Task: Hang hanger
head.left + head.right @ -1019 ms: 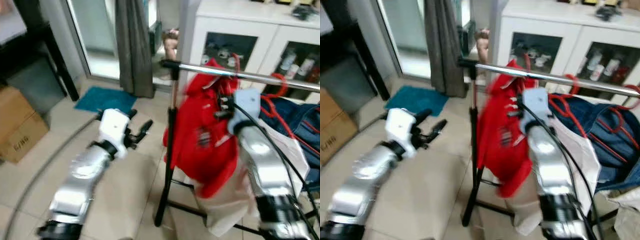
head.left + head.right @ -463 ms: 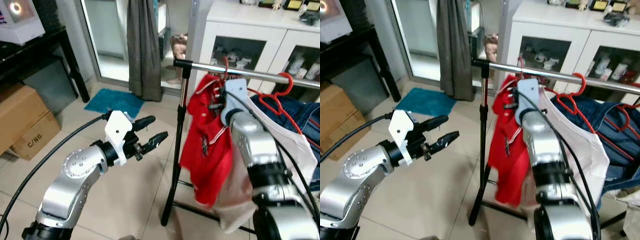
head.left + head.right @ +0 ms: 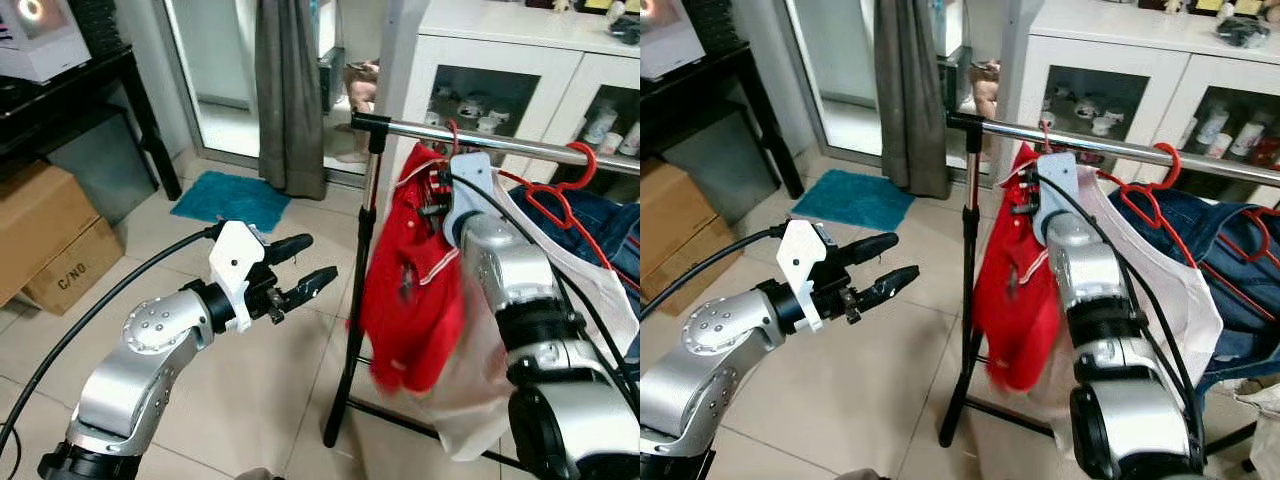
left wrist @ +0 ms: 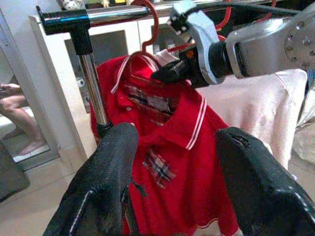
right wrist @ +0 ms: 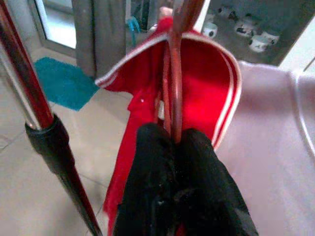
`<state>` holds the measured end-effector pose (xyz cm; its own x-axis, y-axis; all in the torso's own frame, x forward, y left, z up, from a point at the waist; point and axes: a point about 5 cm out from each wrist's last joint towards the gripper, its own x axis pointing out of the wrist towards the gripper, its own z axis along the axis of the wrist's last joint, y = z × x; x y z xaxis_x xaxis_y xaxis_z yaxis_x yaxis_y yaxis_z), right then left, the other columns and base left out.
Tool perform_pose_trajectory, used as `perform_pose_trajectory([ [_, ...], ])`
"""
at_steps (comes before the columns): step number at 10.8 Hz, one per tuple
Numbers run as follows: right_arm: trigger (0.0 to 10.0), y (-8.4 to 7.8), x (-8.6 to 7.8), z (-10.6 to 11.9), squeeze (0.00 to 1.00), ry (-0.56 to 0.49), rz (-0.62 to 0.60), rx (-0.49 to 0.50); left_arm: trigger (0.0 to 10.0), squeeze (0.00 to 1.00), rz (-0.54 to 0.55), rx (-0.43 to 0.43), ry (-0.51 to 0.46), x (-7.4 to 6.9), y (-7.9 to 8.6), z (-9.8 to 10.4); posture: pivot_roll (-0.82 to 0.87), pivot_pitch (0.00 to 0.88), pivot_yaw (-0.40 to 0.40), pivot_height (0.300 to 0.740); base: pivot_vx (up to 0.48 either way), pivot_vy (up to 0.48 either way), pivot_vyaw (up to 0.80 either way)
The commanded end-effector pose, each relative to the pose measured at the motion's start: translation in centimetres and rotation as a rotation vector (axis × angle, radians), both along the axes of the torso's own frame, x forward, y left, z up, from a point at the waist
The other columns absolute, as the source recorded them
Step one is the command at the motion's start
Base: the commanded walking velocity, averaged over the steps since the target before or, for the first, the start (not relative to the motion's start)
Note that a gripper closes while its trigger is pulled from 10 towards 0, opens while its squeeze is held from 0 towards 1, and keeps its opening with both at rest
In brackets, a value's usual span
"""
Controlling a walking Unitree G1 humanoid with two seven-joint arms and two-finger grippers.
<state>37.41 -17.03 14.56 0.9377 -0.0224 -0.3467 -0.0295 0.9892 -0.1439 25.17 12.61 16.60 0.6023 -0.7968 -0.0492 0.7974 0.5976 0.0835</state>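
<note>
Hanger (image 5: 174,73) with red shirt (image 3: 415,300) sits gripped in the right hand (image 5: 179,142), at the rail (image 3: 480,143); left hand (image 3: 305,265) is open.

We see a white cabinet (image 3: 520,70) with glass doors at the far right, small items behind the glass. A grey curtain (image 3: 288,95) hangs at the far centre, and a teal mat (image 3: 230,200) lies on the tiled floor (image 3: 250,400) just before it. On the left, a cardboard box (image 3: 45,245) sits on the floor beside a black surface (image 3: 70,95). A person's bare legs (image 4: 17,118) show beyond the curtain. A black cable (image 3: 90,320) arcs over the tiles.
</note>
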Motion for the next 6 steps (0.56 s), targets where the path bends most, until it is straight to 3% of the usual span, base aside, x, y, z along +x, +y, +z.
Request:
perform_pose_trajectory([
  [1,10.0,-0.2,-0.1,0.7,1.0,-0.043,0.011,0.0,10.0,0.0,0.006,-0.005,-0.006,0.0,0.1,0.3,-0.01,0.0,0.034,0.74,0.0,0.0,0.0],
  [2,10.0,0.1,-0.7,1.9,1.0,-0.135,0.117,-0.056,10.0,0.0,0.068,0.02,0.011,0.5,0.6,-0.3,-0.02,0.0,0.047,0.74,0.0,0.0,0.0],
  [5,10.0,0.6,-3.0,3.4,1.0,-0.234,0.238,-0.01,10.0,0.0,0.206,0.0,-0.003,1.4,0.9,-0.9,-0.02,0.0,0.053,0.74,0.0,0.0,0.0],
  [6,10.0,1.0,-4.9,3.9,1.0,-0.297,0.268,0.039,10.0,0.0,0.281,-0.015,0.022,1.7,0.9,-1.5,-0.03,0.0,0.052,0.74,0.0,0.0,0.0],
])
